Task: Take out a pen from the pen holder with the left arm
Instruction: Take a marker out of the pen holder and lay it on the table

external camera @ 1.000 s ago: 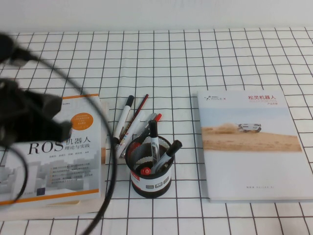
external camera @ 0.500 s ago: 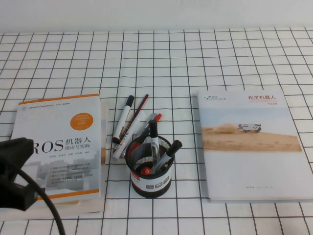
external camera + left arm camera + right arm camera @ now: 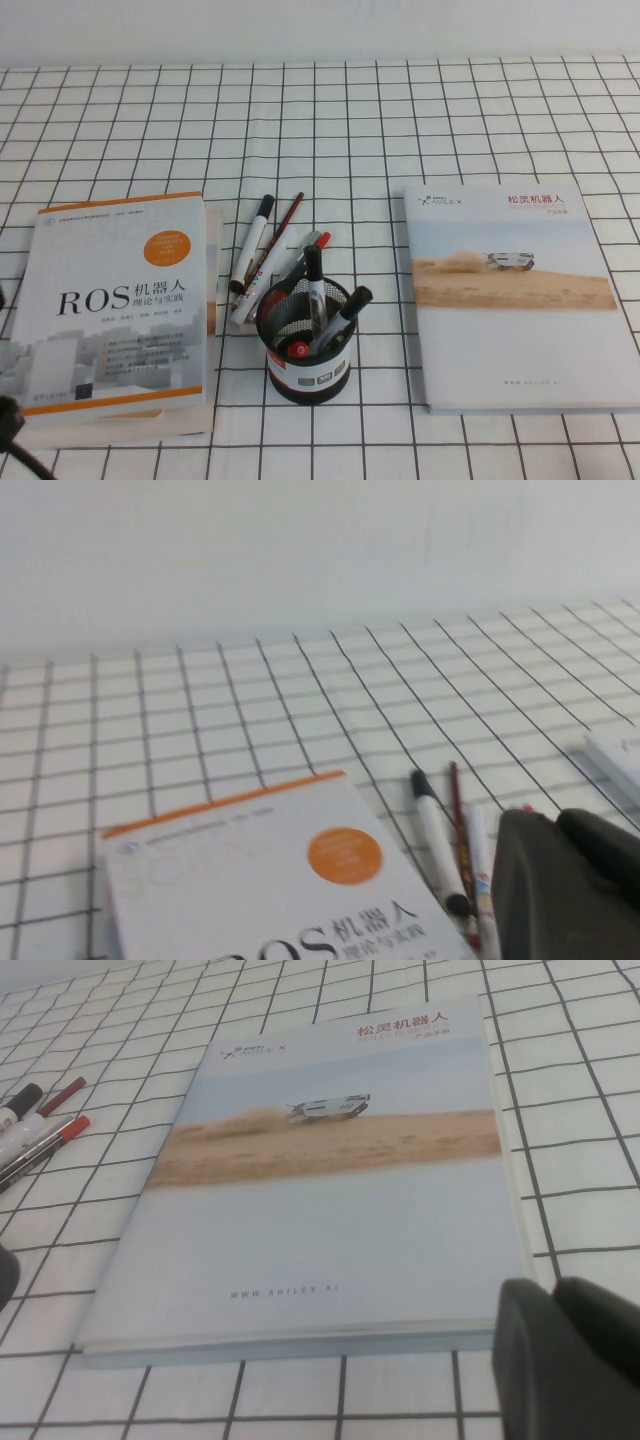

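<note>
A black mesh pen holder (image 3: 338, 366) stands near the table's front, between two books. It holds two black markers (image 3: 314, 276) and a red-capped pen (image 3: 297, 349). Several loose pens (image 3: 252, 243) lie on the table just behind it, and the left wrist view shows these pens (image 3: 437, 840) too. My left gripper (image 3: 556, 820) is shut and empty, low at the near left beside the ROS book; the holder is hidden from that view. Only a dark scrap of the left arm (image 3: 8, 425) shows in the high view. My right gripper (image 3: 553, 1288) is shut at the near edge of the AgileX book.
A white and orange ROS book (image 3: 115, 310) lies left of the holder. A pale AgileX book (image 3: 510, 300) lies to its right. The table wears a white cloth with a black grid (image 3: 350, 120), open at the back.
The left arm has pulled back from over the ROS book toward the near left corner and has almost left the high view. Pens and holder have not moved.
</note>
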{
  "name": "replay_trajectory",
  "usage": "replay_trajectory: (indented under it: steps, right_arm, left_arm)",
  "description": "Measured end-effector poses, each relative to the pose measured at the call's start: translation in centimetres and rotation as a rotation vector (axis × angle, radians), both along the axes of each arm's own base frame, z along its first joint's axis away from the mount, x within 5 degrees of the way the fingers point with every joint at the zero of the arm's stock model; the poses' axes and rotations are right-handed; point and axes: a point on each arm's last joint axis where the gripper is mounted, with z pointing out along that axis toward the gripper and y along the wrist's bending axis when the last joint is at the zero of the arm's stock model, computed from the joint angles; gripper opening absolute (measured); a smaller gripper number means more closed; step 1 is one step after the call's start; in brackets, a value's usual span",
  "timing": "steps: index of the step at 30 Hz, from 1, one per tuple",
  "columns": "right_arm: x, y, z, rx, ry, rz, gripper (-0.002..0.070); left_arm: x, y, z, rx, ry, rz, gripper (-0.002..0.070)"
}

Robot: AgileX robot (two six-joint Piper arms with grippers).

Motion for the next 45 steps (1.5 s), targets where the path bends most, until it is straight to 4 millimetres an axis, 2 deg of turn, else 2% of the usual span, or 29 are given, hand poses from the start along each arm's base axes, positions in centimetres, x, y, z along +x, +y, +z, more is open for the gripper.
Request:
replay_trajectory:
  steps: [3, 6, 10, 15, 22, 34, 45]
  right_arm:
    - [0.0, 0.0, 0.0, 0.0, 0.0, 0.0, -0.0012]
    - [0.0, 0.0, 0.0, 0.0, 0.0, 0.0, -0.0012]
    - [0.0, 0.0, 0.0, 0.0, 0.0, 0.0, -0.0012]
    - [0.0, 0.0, 0.0, 0.0, 0.0, 0.0, -0.0012]
    - [0.0, 0.0, 0.0, 0.0, 0.0, 0.0, -0.0012]
    - [0.0, 0.0, 0.0, 0.0, 0.0, 0.0, -0.0013]
    - [0.0, 0.0, 0.0, 0.0, 0.0, 0.0, -0.0013]
  left_arm:
    - [-1.3, 1.2, -1.1, -0.008, -0.11, 0.078, 0.0]
    - [-2.4, 2.1, -3.2, -0.006, -0.195, 0.164, 0.0]
    - [-3.2, 2.9, -6.7, -0.048, -0.285, 0.259, 0.0]
    - [-3.7, 3.0, -9.1, -0.076, -0.309, 0.277, 0.0]
    - [-3.7, 2.9, -10.1, -0.053, -0.234, 0.263, 0.0]
    - [-4.1, 2.9, -12.8, 0.037, 0.056, 0.242, 0.0]
    - [-4.2, 3.0, -13.0, 0.069, 0.069, 0.244, 0.0]
